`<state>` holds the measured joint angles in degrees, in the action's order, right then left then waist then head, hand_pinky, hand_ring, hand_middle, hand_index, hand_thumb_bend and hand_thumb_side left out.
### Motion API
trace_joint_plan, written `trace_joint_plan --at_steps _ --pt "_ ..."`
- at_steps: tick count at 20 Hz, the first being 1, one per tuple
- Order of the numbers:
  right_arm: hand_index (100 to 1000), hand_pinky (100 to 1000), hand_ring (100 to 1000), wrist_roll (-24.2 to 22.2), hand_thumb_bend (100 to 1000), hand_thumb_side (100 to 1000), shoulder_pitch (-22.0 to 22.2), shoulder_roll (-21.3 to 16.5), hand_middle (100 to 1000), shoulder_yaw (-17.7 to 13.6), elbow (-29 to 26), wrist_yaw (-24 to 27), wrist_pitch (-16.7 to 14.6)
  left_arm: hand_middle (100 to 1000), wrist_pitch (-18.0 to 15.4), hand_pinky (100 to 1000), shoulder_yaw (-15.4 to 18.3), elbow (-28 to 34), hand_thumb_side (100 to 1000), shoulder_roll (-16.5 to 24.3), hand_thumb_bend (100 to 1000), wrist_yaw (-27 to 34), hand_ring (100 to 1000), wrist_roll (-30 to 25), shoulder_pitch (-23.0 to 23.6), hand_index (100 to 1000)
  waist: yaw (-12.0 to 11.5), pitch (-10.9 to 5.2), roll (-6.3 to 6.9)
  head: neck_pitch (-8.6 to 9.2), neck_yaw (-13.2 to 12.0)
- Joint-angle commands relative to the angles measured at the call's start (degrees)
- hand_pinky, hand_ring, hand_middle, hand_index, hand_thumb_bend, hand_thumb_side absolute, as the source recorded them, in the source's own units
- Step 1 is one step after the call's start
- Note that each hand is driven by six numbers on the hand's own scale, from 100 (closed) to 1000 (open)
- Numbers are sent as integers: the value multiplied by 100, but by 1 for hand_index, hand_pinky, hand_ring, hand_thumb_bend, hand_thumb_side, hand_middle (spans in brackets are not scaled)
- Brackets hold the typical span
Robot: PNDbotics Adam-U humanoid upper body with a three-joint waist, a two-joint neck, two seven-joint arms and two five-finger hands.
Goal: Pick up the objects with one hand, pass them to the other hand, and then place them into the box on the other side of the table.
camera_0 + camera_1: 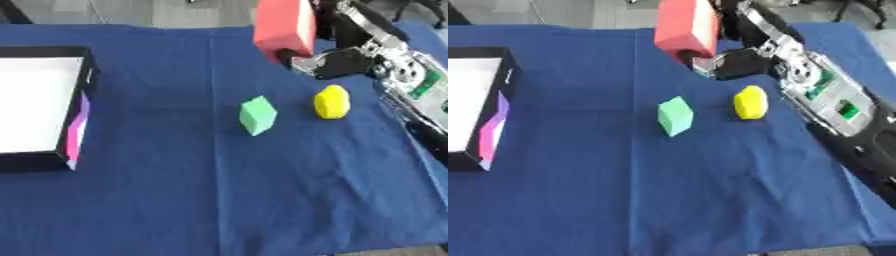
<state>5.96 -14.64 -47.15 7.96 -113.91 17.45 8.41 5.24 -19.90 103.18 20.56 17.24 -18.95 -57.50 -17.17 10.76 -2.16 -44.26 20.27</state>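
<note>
My right hand (337,57) comes in from the upper right and is shut on a red block (284,27), which it holds upright above the blue cloth. Below it on the cloth lie a green cube (257,115) and, to its right, a yellow rounded block (332,102); neither is touched. The black box with a white inside (77,100) stands at the left edge, with a pink and purple patch on its right side wall. My left hand shows in neither view.
The blue cloth (219,200) covers the table; its front edge runs along the bottom. My right forearm (833,105) slants along the right side. Grey floor lies beyond the far edge.
</note>
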Motion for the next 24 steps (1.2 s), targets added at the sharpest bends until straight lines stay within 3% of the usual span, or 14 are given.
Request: trace_joint_plan --at_steps 1,6,13,24 --pt "649 653 642 133 100 100 -114 -38 571 60 -68 59 12 925 70 1000 -213 -58 448 -35 100 -337 1000 -395 -265 755 -30 -242 103 14 12" --pt "650 653 641 138 100 100 -212 48 572 267 -68 -1 22 936 42 1000 -579 -230 362 -210 100 -983 1000 -1101 -523 781 -116 -249 141 14 44" --pt "649 650 637 115 100 100 -308 169 571 425 -68 -109 107 938 -94 1000 -994 -288 275 -518 100 -1659 1000 -1467 -816 818 -209 -253 167 14 141" --pt "647 651 635 -10 100 100 -447 341 569 623 -68 -432 -63 940 -117 1000 -1588 -496 296 -1070 100 -2724 1000 -2066 -1093 854 -250 -210 176 14 153"
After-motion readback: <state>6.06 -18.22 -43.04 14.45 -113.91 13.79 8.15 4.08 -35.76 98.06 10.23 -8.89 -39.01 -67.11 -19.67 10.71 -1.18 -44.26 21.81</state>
